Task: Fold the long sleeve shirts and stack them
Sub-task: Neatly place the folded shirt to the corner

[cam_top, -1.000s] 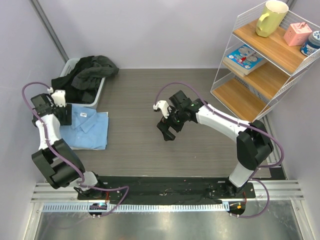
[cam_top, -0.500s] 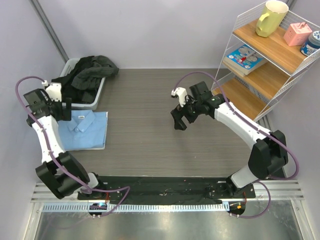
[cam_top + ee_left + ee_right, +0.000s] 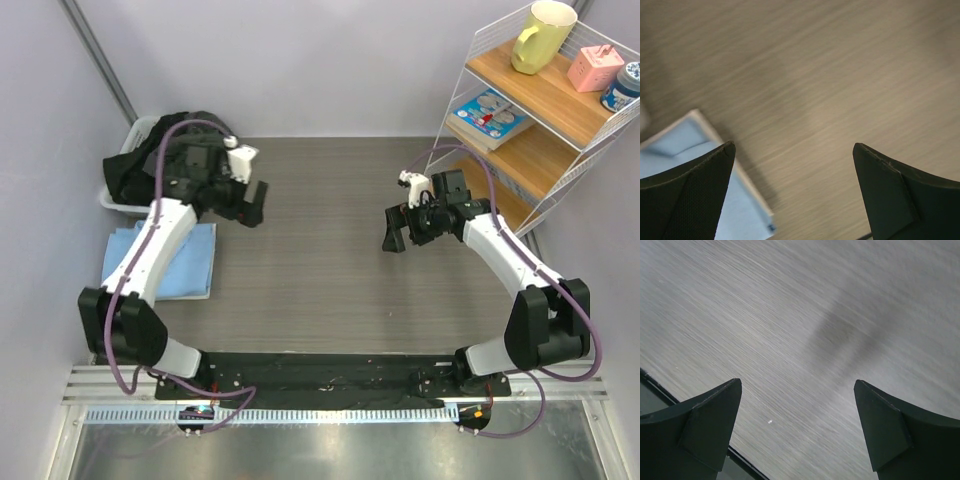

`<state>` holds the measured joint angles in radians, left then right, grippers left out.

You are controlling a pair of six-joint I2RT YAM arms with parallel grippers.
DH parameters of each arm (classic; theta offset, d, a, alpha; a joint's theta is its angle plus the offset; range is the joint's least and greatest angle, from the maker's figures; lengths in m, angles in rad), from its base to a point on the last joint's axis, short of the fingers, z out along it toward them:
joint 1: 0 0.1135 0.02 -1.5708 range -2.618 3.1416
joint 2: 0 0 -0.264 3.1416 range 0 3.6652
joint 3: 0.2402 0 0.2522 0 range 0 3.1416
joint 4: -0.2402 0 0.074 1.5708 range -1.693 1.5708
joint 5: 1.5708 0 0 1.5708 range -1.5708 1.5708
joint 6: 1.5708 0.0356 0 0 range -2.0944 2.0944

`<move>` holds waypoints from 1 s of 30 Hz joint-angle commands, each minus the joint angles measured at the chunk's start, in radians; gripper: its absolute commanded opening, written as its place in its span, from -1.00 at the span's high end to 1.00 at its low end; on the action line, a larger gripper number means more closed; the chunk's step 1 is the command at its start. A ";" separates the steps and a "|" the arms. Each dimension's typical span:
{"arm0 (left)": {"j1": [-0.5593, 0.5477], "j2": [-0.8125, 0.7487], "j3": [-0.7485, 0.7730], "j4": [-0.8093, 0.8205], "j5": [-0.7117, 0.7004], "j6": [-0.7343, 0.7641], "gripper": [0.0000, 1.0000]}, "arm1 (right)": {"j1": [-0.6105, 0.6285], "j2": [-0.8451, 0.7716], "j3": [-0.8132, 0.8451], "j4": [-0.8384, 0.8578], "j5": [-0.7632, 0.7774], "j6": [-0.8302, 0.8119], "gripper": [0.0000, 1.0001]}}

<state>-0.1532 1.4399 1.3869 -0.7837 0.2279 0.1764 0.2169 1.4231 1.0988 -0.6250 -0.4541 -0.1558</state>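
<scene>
The light blue shirt (image 3: 192,262) lies folded flat at the table's left, partly hidden under my left arm. Its corner shows in the left wrist view (image 3: 677,150) at the lower left. My left gripper (image 3: 252,204) is open and empty, above bare table to the right of the shirt and the bin; in its wrist view (image 3: 794,146) only table lies between the fingers. My right gripper (image 3: 392,238) is open and empty over the table's right half, and its wrist view (image 3: 797,382) shows only bare table. The white shirt shows only as a pale edge under the blue shirt.
A white bin (image 3: 118,190) with a heap of dark clothing (image 3: 190,150) stands at the back left, behind the blue shirt. A wire shelf (image 3: 520,150) with a yellow mug, a pink box and books stands at the back right. A black rail (image 3: 330,375) runs along the near edge.
My left gripper has swung from the shirt's left side rightward, past the bin, to the open table. My right gripper has moved rightward and away from the table's middle. The blue shirt stays put.
</scene>
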 commanded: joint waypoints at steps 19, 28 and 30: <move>-0.082 -0.169 -0.115 0.095 -0.093 -0.218 -0.99 | -0.070 -0.257 -0.073 0.078 0.159 0.061 -0.99; -0.051 -0.414 -0.146 0.095 -0.256 -0.184 -1.00 | -0.140 -0.418 -0.048 0.019 0.181 -0.033 -0.99; -0.051 -0.382 -0.155 0.067 -0.283 -0.202 -1.00 | -0.140 -0.397 -0.063 0.021 0.155 -0.011 -0.99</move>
<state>-0.2089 0.9974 1.2469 -0.6968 0.0227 -0.0185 0.0799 0.9985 1.0317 -0.5919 -0.2829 -0.1604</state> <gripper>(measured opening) 0.996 0.996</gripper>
